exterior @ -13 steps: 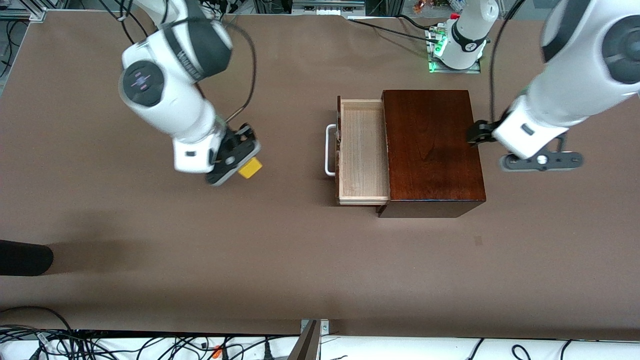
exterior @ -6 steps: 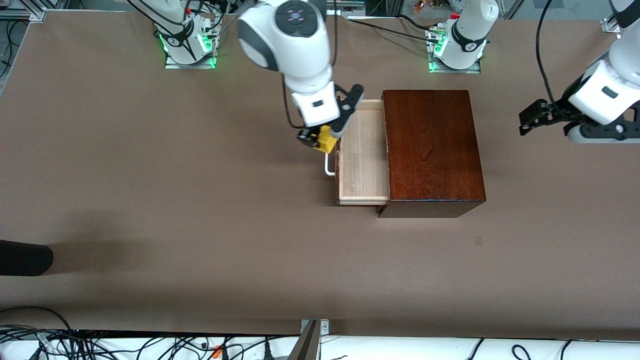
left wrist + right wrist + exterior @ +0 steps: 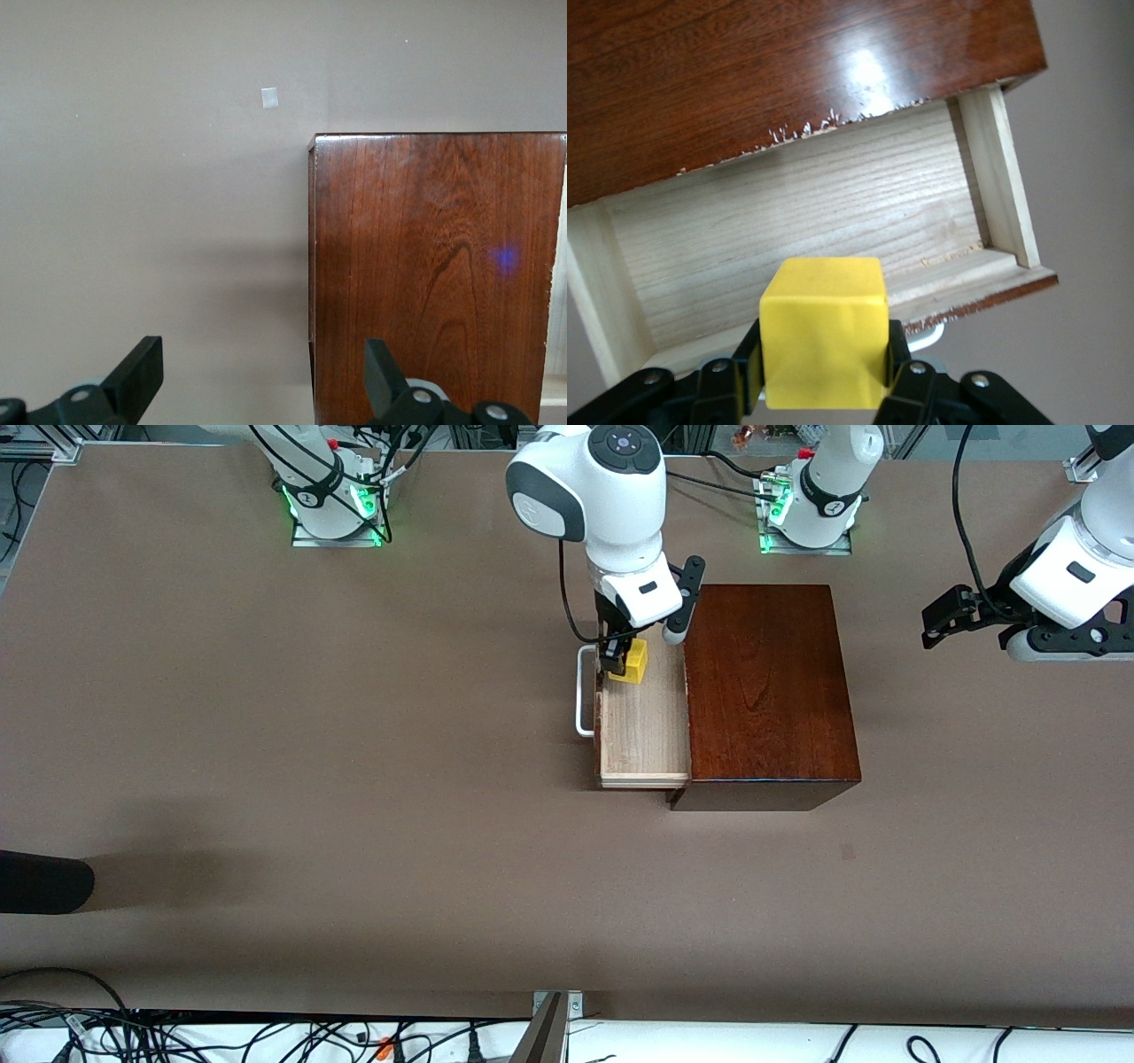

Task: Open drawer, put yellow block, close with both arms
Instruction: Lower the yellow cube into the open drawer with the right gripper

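The glossy reddish-brown box (image 3: 766,691) has its drawer (image 3: 642,735) pulled out toward the right arm's end, white handle (image 3: 581,691) in front, pale plywood inside. My right gripper (image 3: 625,657) is shut on the yellow block (image 3: 633,662) and holds it over the part of the open drawer farthest from the front camera. In the right wrist view the block (image 3: 824,329) sits between the fingers above the drawer's floor (image 3: 806,230). My left gripper (image 3: 939,627) is open and empty in the air off the box's left-arm end; its wrist view shows the box top (image 3: 434,266).
A dark object (image 3: 40,881) lies at the table's edge toward the right arm's end, near the front camera. A small pale mark (image 3: 848,851) is on the table nearer the front camera than the box. Cables run along the front edge.
My right gripper has carried the yellow block across the table, past the handle, to over the open drawer. My left gripper has pulled away from the box and now hangs almost still.
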### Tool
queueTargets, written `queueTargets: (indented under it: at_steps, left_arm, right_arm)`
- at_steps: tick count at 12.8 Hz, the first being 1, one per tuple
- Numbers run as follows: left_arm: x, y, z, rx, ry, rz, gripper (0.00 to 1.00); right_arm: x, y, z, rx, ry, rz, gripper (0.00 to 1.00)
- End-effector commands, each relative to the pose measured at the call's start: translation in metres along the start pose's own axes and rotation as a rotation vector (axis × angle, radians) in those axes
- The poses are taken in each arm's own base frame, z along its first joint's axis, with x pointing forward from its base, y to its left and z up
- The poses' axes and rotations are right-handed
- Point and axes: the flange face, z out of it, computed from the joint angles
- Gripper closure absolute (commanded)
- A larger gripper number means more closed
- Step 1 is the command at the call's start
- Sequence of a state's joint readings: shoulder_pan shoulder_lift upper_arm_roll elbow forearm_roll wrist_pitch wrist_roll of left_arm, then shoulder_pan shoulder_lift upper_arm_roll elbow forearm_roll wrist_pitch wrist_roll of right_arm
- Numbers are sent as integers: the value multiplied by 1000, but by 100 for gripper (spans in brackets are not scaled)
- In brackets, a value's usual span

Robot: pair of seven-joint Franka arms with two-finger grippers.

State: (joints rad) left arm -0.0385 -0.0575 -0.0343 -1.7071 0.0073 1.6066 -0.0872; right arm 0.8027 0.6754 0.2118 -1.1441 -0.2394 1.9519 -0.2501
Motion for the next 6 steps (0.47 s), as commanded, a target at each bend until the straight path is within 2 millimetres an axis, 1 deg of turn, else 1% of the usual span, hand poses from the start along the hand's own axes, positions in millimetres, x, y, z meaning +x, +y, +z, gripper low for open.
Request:
queueTargets:
  at_steps: [1,2,3,5,6]
  left_arm:
    - [1,-1,-7,-11,-5,48,0]
    - [1,-1,-7,-11,-5,48,0]
    - [2,0,-7,-10,-2,49,0]
    - [5,-3,-3,-10,-7,45,0]
    - [6,-8,-3,-9,-8,36,0]
  right_arm:
    - [15,-20,4,-44,1,-65,72]
    - [15,-21,12,-59,-13,-78,72]
    - [16,-27,20,-69,-26,-96,72]
    - [15,-32,46,-62,-58,-127,72]
    - [13,-34,61,-52,-79,-132,72]
